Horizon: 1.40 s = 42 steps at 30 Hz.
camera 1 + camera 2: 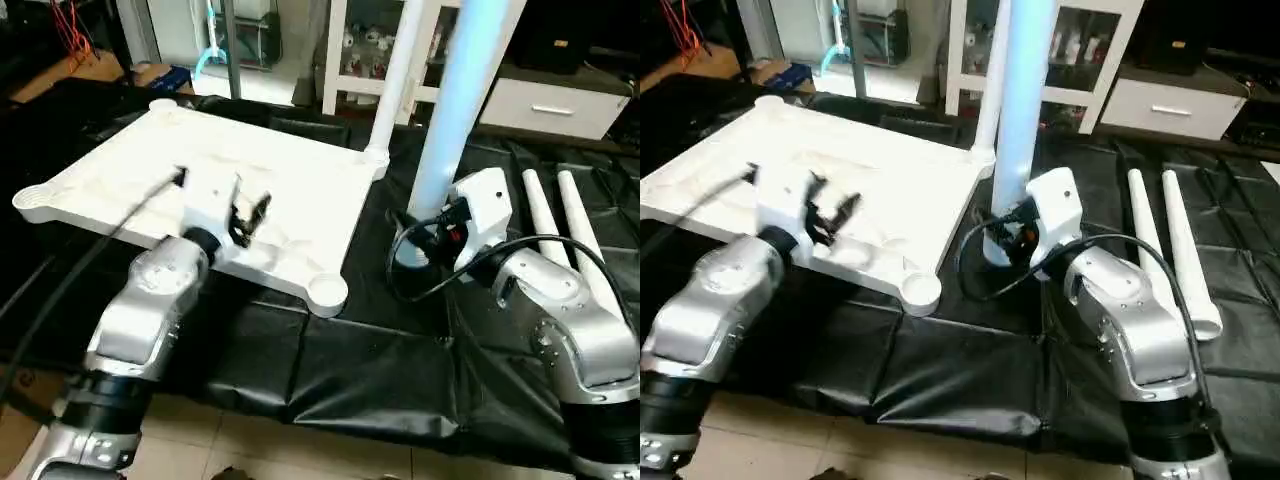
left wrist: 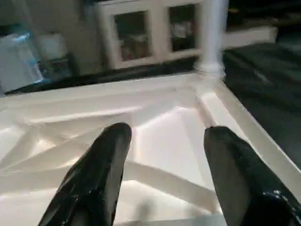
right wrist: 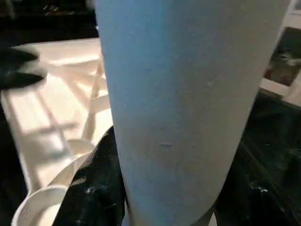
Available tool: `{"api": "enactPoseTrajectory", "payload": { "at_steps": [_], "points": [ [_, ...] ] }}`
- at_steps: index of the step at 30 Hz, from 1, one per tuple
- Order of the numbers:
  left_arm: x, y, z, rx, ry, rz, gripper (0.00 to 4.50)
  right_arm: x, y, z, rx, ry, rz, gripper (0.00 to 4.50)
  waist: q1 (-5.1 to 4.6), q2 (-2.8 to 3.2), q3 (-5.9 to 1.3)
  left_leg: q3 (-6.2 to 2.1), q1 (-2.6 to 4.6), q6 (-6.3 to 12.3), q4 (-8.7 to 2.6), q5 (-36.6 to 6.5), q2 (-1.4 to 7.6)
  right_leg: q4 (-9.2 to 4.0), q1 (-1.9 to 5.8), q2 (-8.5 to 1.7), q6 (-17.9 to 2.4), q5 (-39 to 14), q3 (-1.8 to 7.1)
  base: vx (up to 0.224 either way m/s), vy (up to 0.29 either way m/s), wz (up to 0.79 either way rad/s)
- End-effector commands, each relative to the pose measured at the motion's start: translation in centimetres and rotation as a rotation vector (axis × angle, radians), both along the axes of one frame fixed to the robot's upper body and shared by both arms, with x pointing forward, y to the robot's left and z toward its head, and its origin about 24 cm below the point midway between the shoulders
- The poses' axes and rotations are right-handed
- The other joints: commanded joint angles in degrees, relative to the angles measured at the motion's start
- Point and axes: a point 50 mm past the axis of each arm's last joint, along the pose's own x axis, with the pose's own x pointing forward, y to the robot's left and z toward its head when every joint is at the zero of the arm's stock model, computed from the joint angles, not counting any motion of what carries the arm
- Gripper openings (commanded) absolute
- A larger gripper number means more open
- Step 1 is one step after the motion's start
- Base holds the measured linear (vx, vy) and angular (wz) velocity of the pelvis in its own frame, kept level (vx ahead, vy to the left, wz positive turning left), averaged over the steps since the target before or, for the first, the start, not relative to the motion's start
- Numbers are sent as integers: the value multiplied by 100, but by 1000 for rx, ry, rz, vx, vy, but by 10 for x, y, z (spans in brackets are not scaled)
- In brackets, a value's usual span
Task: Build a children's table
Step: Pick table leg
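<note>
The children's table top [image 1: 300, 180] lies upside down on a black mat, ribs up, with round sockets at its corners. One white leg [image 1: 395, 80] stands upright in the far right corner socket. My right gripper [image 1: 1012, 238] is shut on a second leg [image 1: 455, 120], held upright, its lower end beside the top's right edge, apart from the near right socket [image 1: 327, 292]. Two more legs [image 1: 560, 225] lie side by side on the mat at the right. My left gripper [image 1: 250, 215] hovers open over the ribbed underside [image 2: 160, 141], with nothing between its fingers [image 2: 94, 179].
The black mat [image 1: 330, 370] ends at pale floor tiles along the front. Behind the work stand a white glass-door cabinet [image 1: 350, 50] and a white drawer unit [image 1: 555, 105]. Cardboard boxes [image 1: 90, 70] sit at the back left.
</note>
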Motion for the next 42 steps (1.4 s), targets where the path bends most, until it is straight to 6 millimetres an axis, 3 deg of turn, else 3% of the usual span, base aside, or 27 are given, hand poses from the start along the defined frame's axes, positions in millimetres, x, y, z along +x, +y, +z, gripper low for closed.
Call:
{"api": "enactPoseTrajectory", "payload": {
  "at_steps": [1, 3, 4, 6, 8, 10, 13, 18, 21, 22, 24, 27, 29, 36, 40, 42],
  "points": [
    [5, -3, 0, 85, 5, -98, 285, -1, -7, 5, 23, -20, -26, 193, -52, 138, -399, 11, 70, -203, -465, -1406, -15, -502, 304, -156, -476, -1745, 162, 0, 0, 0],
    [8, 2, -6, 187, 42, -163, 285, -5, -4, 5, 22, -14, 5, 193, -60, 147, -397, -6, 53, -203, -481, -1387, -15, -468, 331, -158, -532, -1539, 164, 0, 0, 0],
    [9, 8, -11, 280, 49, -217, 285, -7, -2, 5, 16, -15, 25, 193, -65, 202, -388, -7, 61, -220, -483, -1400, -11, -481, 320, -163, -575, -1460, 165, 0, 0, 0],
    [11, 15, -16, 366, 72, -266, 285, -8, -1, 4, 16, -18, 36, 193, -87, 183, -406, -9, 54, -194, -481, -1421, -18, -458, 347, -173, -592, -1475, 171, 0, 0, 0],
    [11, 27, -18, 438, 126, -389, 285, -13, 1, 3, 33, -13, 76, 193, -111, 202, -408, -10, 31, -187, -480, -1291, -15, -447, 363, -189, -668, -1344, 183, 0, 0, 0],
    [11, 29, -18, 431, 143, -413, 285, -14, 1, 2, 39, -10, 85, 193, -117, 212, -426, -1, 37, -189, -465, -1220, -17, -417, 371, -198, -738, -1233, 191, 0, 0, 0],
    [13, 38, -18, 460, 224, -527, 285, -20, 3, 1, 49, 11, 145, 193, -133, 275, -404, 2, 50, -194, -476, -1309, -1, -419, 360, -213, -942, -1203, 190, 0, 0, 0],
    [20, 40, -13, 390, 294, -609, 285, -27, 3, 0, 50, 32, 198, 193, -131, 254, -395, 24, 66, -186, -470, -1363, 1, -428, 358, -220, -1048, -1251, 196, 0, 0, 0],
    [23, 42, -15, 417, 320, -624, 285, -28, 3, 0, 48, 35, 203, 193, -127, 249, -384, 27, 61, -183, -474, -1395, -3, -453, 365, -224, -1007, -1412, 197, 0, 0, 0],
    [25, 43, -16, 434, 328, -621, 285, -29, 2, 0, 47, 37, 205, 193, -120, 271, -393, 22, 74, -202, -471, -1422, 1, -442, 364, -234, -1008, -1432, 198, 0, 0, 0],
    [27, 47, -19, 477, 347, -617, 285, -30, 2, 0, 46, 38, 209, 193, -125, 241, -398, 15, 52, -174, -469, -1372, -13, -466, 390, -228, -924, -1467, 198, 0, 0, 0],
    [28, 53, -27, 559, 389, -621, 285, -31, 2, 0, 45, 41, 217, 193, -118, 271, -390, 1, 58, -187, -481, -1402, 3, -470, 387, -238, -910, -1527, 198, 0, 0, 0],
    [28, 55, -29, 571, 406, -620, 285, -32, 2, 0, 44, 42, 219, 193, -127, 245, -382, 3, 50, -191, -482, -1438, -2, -472, 395, -239, -920, -1559, 198, 0, 0, 0],
    [23, 65, -38, 584, 518, -660, 285, -35, 2, 1, 40, 43, 226, 193, -147, 283, -381, -12, 55, -212, -496, -1559, 2, -494, 394, -247, -930, -1773, 197, 0, 0, 0],
    [21, 65, -35, 537, 540, -690, 285, -35, 1, 1, 40, 44, 224, 193, -172, 260, -352, 0, 83, -183, -507, -1704, 3, -541, 370, -248, -902, -2087, 199, 0, 0, 0],
    [22, 64, -32, 501, 537, -699, 285, -36, 1, 1, 40, 45, 221, 193, -157, 270, -384, -5, 100, -181, -507, -1561, 25, -506, 385, -268, -1006, -1820, 215, 0, 0, 0]
  ]
}}
